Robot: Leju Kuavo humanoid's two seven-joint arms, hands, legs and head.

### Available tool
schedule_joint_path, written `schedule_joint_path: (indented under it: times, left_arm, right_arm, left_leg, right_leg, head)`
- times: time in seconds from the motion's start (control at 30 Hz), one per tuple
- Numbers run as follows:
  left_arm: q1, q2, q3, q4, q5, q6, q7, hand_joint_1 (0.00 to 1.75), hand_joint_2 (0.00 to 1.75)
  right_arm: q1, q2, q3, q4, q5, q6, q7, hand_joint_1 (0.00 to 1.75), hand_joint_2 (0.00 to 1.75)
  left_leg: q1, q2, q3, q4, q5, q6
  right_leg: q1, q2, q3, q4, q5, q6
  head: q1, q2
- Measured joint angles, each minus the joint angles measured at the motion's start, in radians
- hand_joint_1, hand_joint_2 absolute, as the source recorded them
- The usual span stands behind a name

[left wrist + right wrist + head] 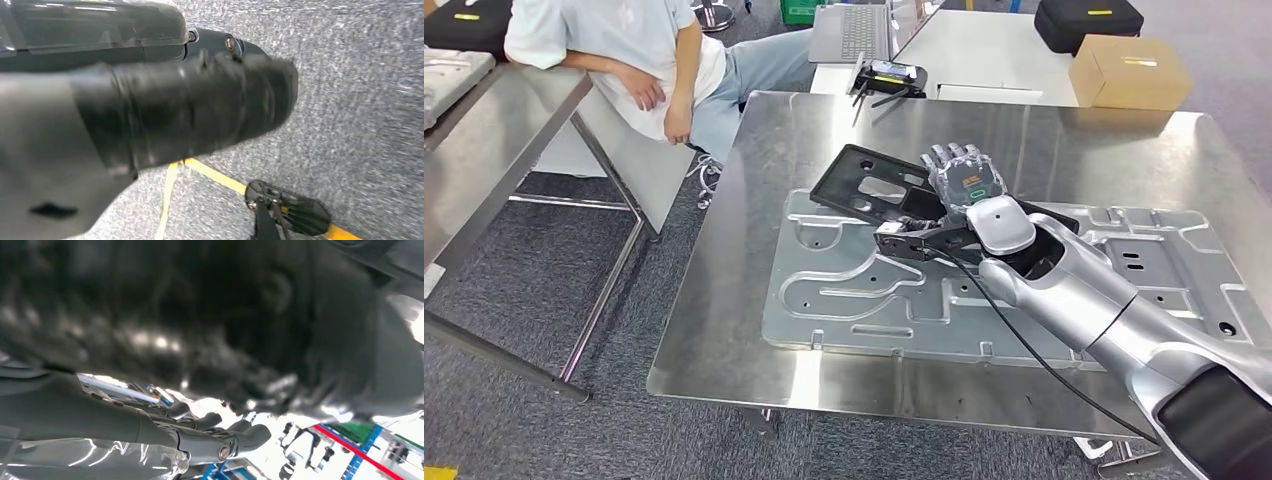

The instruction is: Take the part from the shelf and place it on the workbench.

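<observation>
The part is a flat black plastic plate with cut-outs [865,184]. It lies tilted over the far edge of a large stamped silver metal panel [844,290] on the steel workbench [724,330]. My right hand [965,183] is open over the plate, not gripping it. In the right wrist view my dark, blurred thumb spreads above my fingers [210,440], which curl beneath it. In the left wrist view my left hand [40,150] is a blurred grey shape over grey carpet, and its fingers cannot be made out.
A person [644,60] sits at the back left between the workbench and a second steel table [484,130]. Behind the bench are a laptop [849,30], a small black device [889,75], a cardboard box [1129,72] and a black case [1087,22].
</observation>
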Motion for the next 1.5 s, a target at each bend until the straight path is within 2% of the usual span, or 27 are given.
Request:
schedule_joint_path:
  times: [0.1,0.17,0.2,0.23,0.3,0.33,0.37,0.47,0.53,0.6,0.63,0.67,0.73,0.8,0.87,0.9,0.97,1.03,1.1,1.13,1.17,1.23,1.3,1.37,1.4,1.47,1.5]
  left_arm:
    - [-0.002,0.0,0.0,0.0,0.005,-0.001,0.001,0.0,0.0]
    - [-0.002,0.0,0.0,0.0,0.007,-0.001,0.001,0.0,0.0]
    - [-0.001,0.0,0.0,0.0,0.007,-0.001,0.002,0.0,0.0]
    - [-0.001,0.0,0.0,0.0,0.008,-0.001,0.003,0.0,0.0]
    - [-0.001,0.0,0.0,0.0,0.008,-0.001,0.004,0.0,0.0]
    - [-0.002,0.0,0.0,0.0,0.008,0.0,0.005,0.0,0.0]
    - [-0.002,0.0,0.0,0.0,0.009,0.001,0.005,0.0,0.0]
    - [0.0,0.0,0.0,0.0,0.011,0.002,0.007,0.0,0.0]
    - [0.002,0.001,0.0,0.0,0.012,0.002,0.009,0.0,0.0]
    - [0.003,0.001,0.0,0.0,0.013,0.002,0.01,0.0,0.0]
    - [0.003,0.001,0.0,0.0,0.013,0.002,0.01,0.0,0.0]
    - [0.002,0.002,0.0,0.0,0.013,0.002,0.01,0.0,0.0]
    - [0.002,0.002,0.0,0.0,0.013,0.001,0.01,0.0,0.0]
    - [0.0,0.002,0.0,0.0,0.013,0.0,0.01,0.0,0.0]
    - [-0.004,0.004,0.001,0.0,0.014,-0.001,0.01,0.0,0.0]
    - [-0.006,0.004,0.001,0.0,0.014,-0.001,0.01,0.0,0.0]
    - [-0.007,0.005,0.003,0.0,0.015,-0.001,0.01,0.0,0.0]
    - [-0.006,0.004,0.004,0.0,0.015,-0.001,0.01,0.0,0.0]
    - [-0.006,0.004,0.004,0.0,0.016,-0.001,0.009,0.0,0.0]
    - [-0.006,0.004,0.004,0.0,0.016,-0.001,0.009,0.0,0.0]
    - [-0.005,0.004,0.005,0.0,0.016,-0.001,0.009,0.0,0.0]
    - [-0.005,0.004,0.005,0.0,0.016,-0.001,0.01,0.0,0.0]
    - [-0.005,0.004,0.005,0.0,0.016,-0.001,0.01,0.0,0.0]
    - [-0.005,0.004,0.005,0.0,0.016,-0.001,0.011,0.0,0.0]
    - [-0.005,0.004,0.005,0.0,0.016,-0.001,0.012,0.0,0.0]
    - [-0.004,0.004,0.005,0.0,0.016,-0.001,0.015,0.0,0.0]
    - [-0.003,0.003,0.005,0.0,0.016,-0.001,0.016,0.0,0.0]
  right_arm:
    - [0.003,-0.001,0.0,0.001,0.0,-0.001,0.001,0.0,0.0]
    - [0.009,-0.002,0.0,0.002,0.0,-0.001,0.002,0.0,0.0]
    - [0.012,-0.002,0.0,0.002,0.0,0.0,0.002,0.0,0.0]
    - [0.012,-0.002,0.0,0.002,0.0,0.0,0.003,0.0,0.0]
    - [0.011,-0.002,-0.001,0.002,0.0,0.0,0.005,0.0,0.0]
    - [0.011,-0.002,-0.001,0.001,0.0,0.0,0.006,0.0,0.0]
    - [0.01,-0.002,-0.002,0.0,0.0,0.0,0.008,0.0,0.0]
    - [0.01,-0.002,-0.004,-0.001,-0.001,0.003,0.012,0.0,0.0]
    - [0.009,-0.002,-0.004,-0.002,-0.001,0.006,0.013,0.0,0.0]
    - [0.009,-0.002,-0.004,-0.003,-0.001,0.007,0.014,0.0,0.0]
    - [0.009,-0.002,-0.004,-0.003,-0.001,0.007,0.014,0.0,0.0]
    - [0.009,-0.002,-0.004,-0.003,-0.002,0.007,0.015,0.0,0.0]
    - [0.01,-0.002,-0.004,-0.003,-0.002,0.007,0.015,0.0,0.0]
    - [0.011,-0.002,-0.005,-0.004,-0.002,0.007,0.015,0.0,0.0]
    - [0.008,-0.004,-0.006,-0.006,-0.002,0.008,0.017,0.0,0.0]
    - [0.007,-0.006,-0.006,-0.008,-0.002,0.01,0.017,0.0,0.0]
    - [0.007,-0.008,-0.007,-0.01,-0.004,0.012,0.019,0.0,0.0]
    - [0.009,-0.011,-0.006,-0.012,-0.006,0.013,0.019,0.0,0.0]
    - [0.01,-0.014,-0.006,-0.013,-0.007,0.013,0.02,0.0,0.0]
    - [0.012,-0.016,-0.006,-0.014,-0.007,0.013,0.02,0.0,0.0]
    - [0.014,-0.018,-0.006,-0.014,-0.008,0.013,0.02,0.0,0.0]
    - [0.017,-0.02,-0.006,-0.014,-0.008,0.013,0.02,0.0,0.0]
    - [0.017,-0.02,-0.006,-0.014,-0.008,0.013,0.02,0.0,0.0]
    - [0.016,-0.02,-0.008,-0.018,-0.008,0.012,0.02,0.0,0.0]
    - [0.015,-0.02,-0.008,-0.019,-0.008,0.012,0.02,0.0,0.0]
    - [0.014,-0.02,-0.009,-0.021,-0.009,0.013,0.02,0.0,0.0]
    - [0.014,-0.02,-0.009,-0.021,-0.009,0.013,0.02,0.0,0.0]
  left_leg:
    - [-0.002,0.003,-0.019,-0.006,0.02,0.016]
    - [-0.005,0.003,-0.038,-0.003,0.03,0.018]
    - [-0.006,0.003,-0.048,0.0,0.036,0.017]
    - [-0.006,0.003,-0.057,0.004,0.041,0.015]
    - [-0.008,0.002,-0.075,0.015,0.049,0.009]
    - [-0.009,0.002,-0.081,0.02,0.053,0.005]
    - [-0.009,0.001,-0.085,0.023,0.059,0.0]
    - [-0.007,-0.002,-0.095,0.023,0.072,-0.016]
    - [-0.003,-0.004,-0.117,0.069,0.017,-0.028]
    - [0.004,-0.003,-0.15,0.184,-0.082,-0.04]
    - [0.007,-0.003,-0.162,0.248,-0.118,-0.045]
    - [0.01,-0.003,-0.165,0.293,-0.131,-0.049]
    - [0.015,-0.003,-0.123,0.289,-0.098,-0.055]
    - [0.018,-0.003,-0.019,0.167,-0.064,-0.058]
    - [0.015,-0.005,0.069,0.043,-0.078,-0.051]
    - [0.011,-0.006,0.087,0.012,-0.087,-0.045]
    - [0.009,-0.004,0.076,-0.001,-0.076,-0.03]
    - [0.011,0.002,0.061,-0.009,-0.052,-0.012]
    - [0.008,0.007,0.041,-0.01,-0.03,0.004]
    - [0.006,0.007,0.027,-0.008,-0.021,0.009]
    - [0.003,0.007,0.014,-0.005,-0.012,0.01]
    - [-0.001,0.007,-0.016,0.004,0.004,0.009]
    - [-0.003,0.007,-0.044,0.016,0.016,0.005]
    - [-0.005,0.007,-0.061,0.025,0.028,-0.004]
    - [-0.005,0.007,-0.065,0.027,0.035,-0.009]
    - [-0.002,0.005,-0.07,0.024,0.048,-0.021]
    - [-0.001,0.004,-0.077,0.031,0.039,-0.026]
  right_leg:
    - [0.001,0.0,-0.054,0.157,-0.116,0.003]
    - [0.001,0.0,-0.069,0.238,-0.151,0.003]
    - [0.001,0.0,-0.053,0.229,-0.141,0.003]
    - [0.001,0.0,-0.018,0.183,-0.118,0.001]
    - [0.003,0.0,0.069,0.053,-0.081,-0.004]
    - [0.006,0.0,0.096,0.008,-0.072,-0.007]
    - [0.009,0.001,0.108,-0.017,-0.069,-0.01]
    - [0.01,-0.001,0.096,-0.029,-0.049,-0.024]
    - [0.004,-0.003,0.08,-0.038,-0.027,-0.037]
    - [0.002,-0.004,0.056,-0.039,-0.005,-0.045]
    - [0.0,-0.004,0.042,-0.039,0.006,-0.046]
    - [-0.001,-0.004,0.028,-0.038,0.016,-0.045]
    - [-0.006,-0.004,-0.002,-0.035,0.035,-0.038]
    - [-0.009,-0.004,-0.023,-0.03,0.051,-0.028]
    - [-0.01,-0.006,-0.034,-0.028,0.065,-0.015]
    - [-0.01,-0.007,-0.037,-0.031,0.074,-0.007]
    - [-0.012,-0.006,-0.042,-0.037,0.089,0.007]
    - [-0.011,-0.005,-0.059,-0.004,0.046,0.014]
    - [-0.008,-0.004,-0.09,0.103,-0.051,0.016]
    - [-0.008,-0.003,-0.102,0.166,-0.089,0.016]
    - [-0.007,-0.003,-0.107,0.215,-0.105,0.016]
    - [-0.006,-0.004,-0.076,0.225,-0.075,0.012]
    - [-0.002,-0.004,0.008,0.124,-0.042,0.003]
    - [0.006,-0.003,0.08,0.014,-0.049,-0.007]
    - [0.01,-0.003,0.094,-0.015,-0.057,-0.011]
    - [0.012,-0.005,0.09,-0.028,-0.043,-0.021]
    - [0.009,-0.007,0.084,-0.033,-0.034,-0.028]
  head:
    - [0.004,0.0]
    - [0.004,0.0]
    - [0.004,0.0]
    - [0.004,0.0]
    - [0.004,0.0]
    - [0.004,0.0]
    - [0.005,0.0]
    - [0.007,0.0]
    - [0.004,0.0]
    - [0.001,0.0]
    - [0.0,0.0]
    - [-0.001,0.0]
    - [-0.002,0.0]
    - [-0.002,0.0]
    - [-0.003,0.0]
    - [-0.003,0.0]
    - [-0.003,0.0]
    - [0.0,0.0]
    - [0.003,0.0]
    - [0.003,0.0]
    - [0.003,0.0]
    - [0.003,0.0]
    - [0.003,0.0]
    - [0.001,0.0]
    - [0.001,0.0]
    - [0.003,0.0]
    - [0.003,0.0]
